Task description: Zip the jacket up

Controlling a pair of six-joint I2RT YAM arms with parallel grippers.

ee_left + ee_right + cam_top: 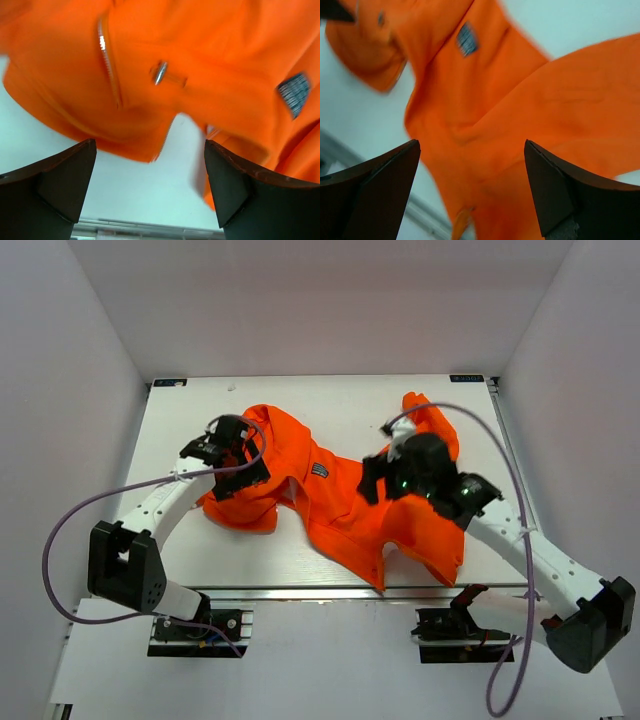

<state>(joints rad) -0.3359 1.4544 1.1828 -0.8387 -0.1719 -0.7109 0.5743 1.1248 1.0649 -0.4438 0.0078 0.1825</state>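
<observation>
- Jacket (340, 510), overhead view: it lies crumpled across the middle of the table (250, 560), spread from mid-left to the right of frame, with one sleeve reaching the upper right. The left gripper (235, 455) hangs over the garment's left edge. The right gripper (375, 480) hangs over the cloth right of centre. Neither holds fabric.
- Left wrist view: jaws stand wide apart, with the fingers (60, 180) empty at the lower corners. A row of zipper teeth (107, 65) runs down the upper left. A small metal piece (160, 73) sits at upper centre; pull or snap cannot be determined. A grey label (294, 92) shows at the right edge. The front appears unzipped.
- Right wrist view: jaws likewise wide, nothing between them. Blurred orange cloth fills much of the frame, and no zipper is found.
- Risk: folds hide the slider. A pinch taken from here would likely catch loose cloth rather than the zipper, bunching the garment or dragging it toward the table's near edge.
</observation>
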